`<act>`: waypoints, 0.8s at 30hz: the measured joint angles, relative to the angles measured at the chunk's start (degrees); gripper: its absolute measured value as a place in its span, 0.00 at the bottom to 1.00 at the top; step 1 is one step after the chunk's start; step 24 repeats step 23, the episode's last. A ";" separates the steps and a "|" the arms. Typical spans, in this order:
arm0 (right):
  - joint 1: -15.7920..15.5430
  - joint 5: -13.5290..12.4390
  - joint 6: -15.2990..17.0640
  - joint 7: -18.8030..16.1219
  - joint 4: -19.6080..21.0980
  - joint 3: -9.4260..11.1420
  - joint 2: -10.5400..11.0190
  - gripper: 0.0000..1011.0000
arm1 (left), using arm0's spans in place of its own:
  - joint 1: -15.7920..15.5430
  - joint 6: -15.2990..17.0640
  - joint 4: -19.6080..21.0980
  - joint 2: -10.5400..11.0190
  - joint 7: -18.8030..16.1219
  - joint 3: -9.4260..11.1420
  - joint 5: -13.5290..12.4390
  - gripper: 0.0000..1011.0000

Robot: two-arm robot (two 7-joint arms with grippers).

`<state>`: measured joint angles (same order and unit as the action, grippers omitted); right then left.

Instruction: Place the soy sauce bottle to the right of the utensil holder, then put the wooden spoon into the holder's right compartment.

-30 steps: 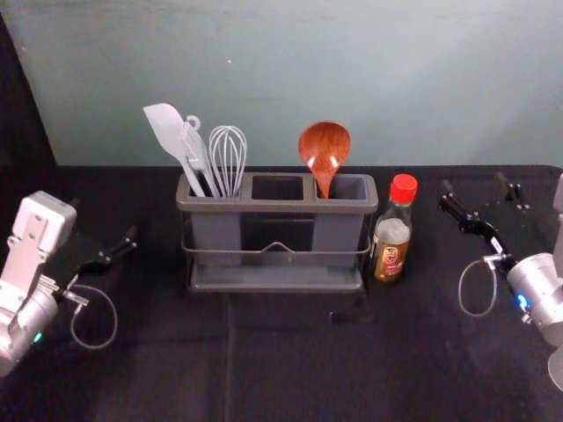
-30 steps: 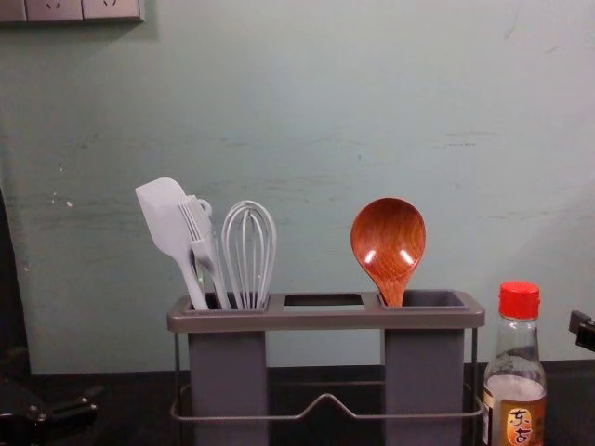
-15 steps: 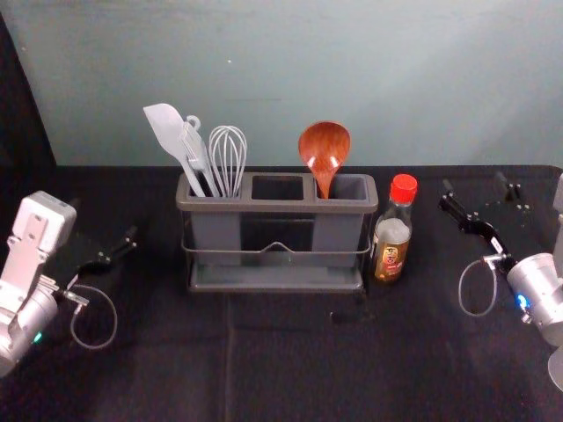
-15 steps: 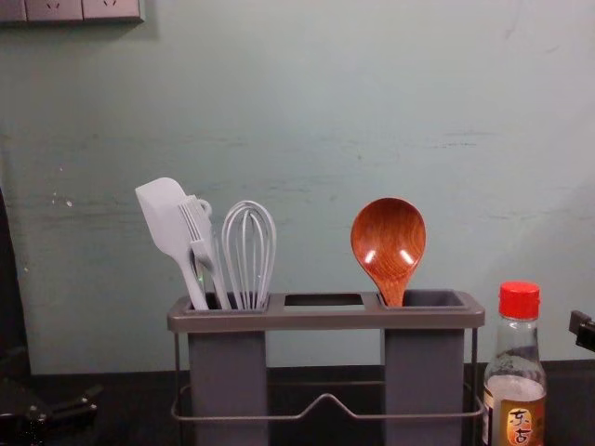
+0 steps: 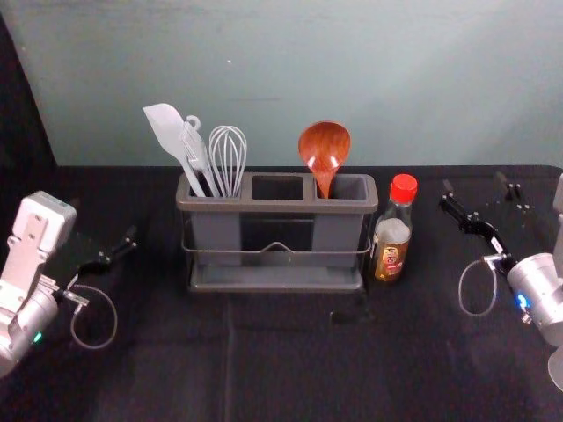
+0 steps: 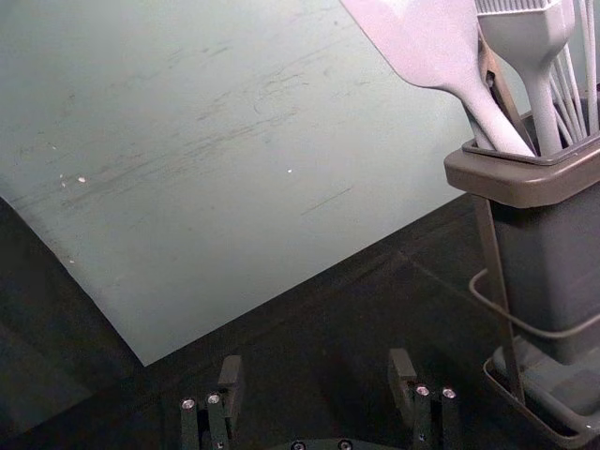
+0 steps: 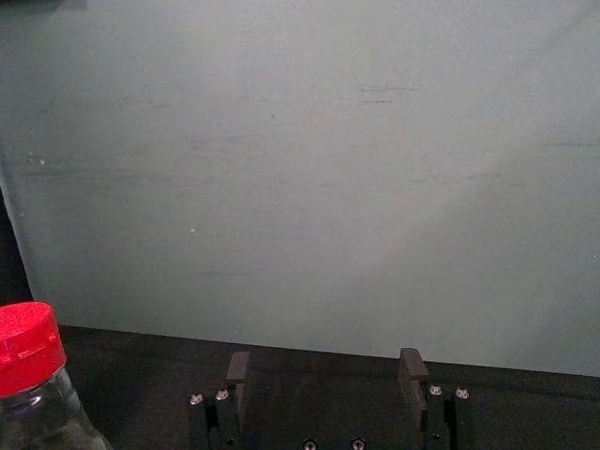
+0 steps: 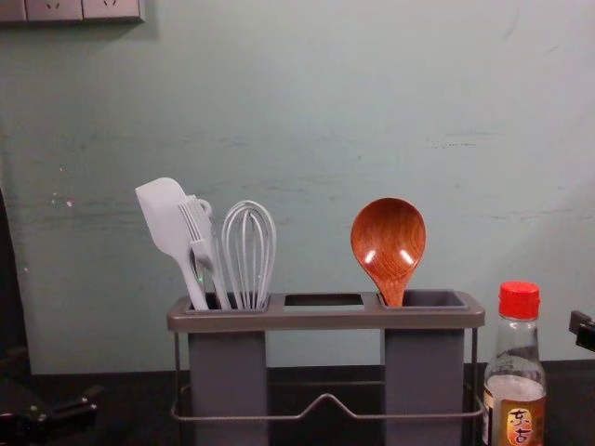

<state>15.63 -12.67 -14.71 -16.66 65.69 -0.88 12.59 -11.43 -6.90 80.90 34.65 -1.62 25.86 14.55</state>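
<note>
Upright on the table, the soy sauce bottle (image 5: 392,230) with its red cap stands just right of the grey utensil holder (image 5: 277,207). The wooden spoon (image 5: 324,156) rests bowl-up in the holder's right compartment, its handle down inside. My left gripper (image 5: 104,244) is parked left of the holder, open and empty; its fingertips frame bare cloth in the left wrist view, gripper (image 6: 316,380). On the right, my right gripper (image 5: 479,198) stays apart from the bottle, also open with nothing held, as the right wrist view confirms, gripper (image 7: 323,380).
A white spatula (image 8: 167,223), a brush (image 8: 202,237) and a whisk (image 8: 249,251) stand in the holder's left compartment. A pale wall rises behind the table (image 5: 290,360), which is covered in black cloth. A socket panel (image 8: 70,9) is on the wall at upper left.
</note>
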 joint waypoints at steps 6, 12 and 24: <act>0.00 0.00 0.00 0.00 0.00 0.00 0.00 0.99 | 0.00 -0.01 0.00 0.00 0.00 0.00 0.00 1.00; 0.00 0.00 0.00 0.00 0.00 0.00 0.00 0.99 | 0.00 0.00 0.00 0.00 0.00 0.00 0.00 1.00; 0.00 0.00 0.00 0.00 0.00 0.00 0.00 0.99 | 0.00 0.00 0.00 0.00 0.00 0.00 0.00 1.00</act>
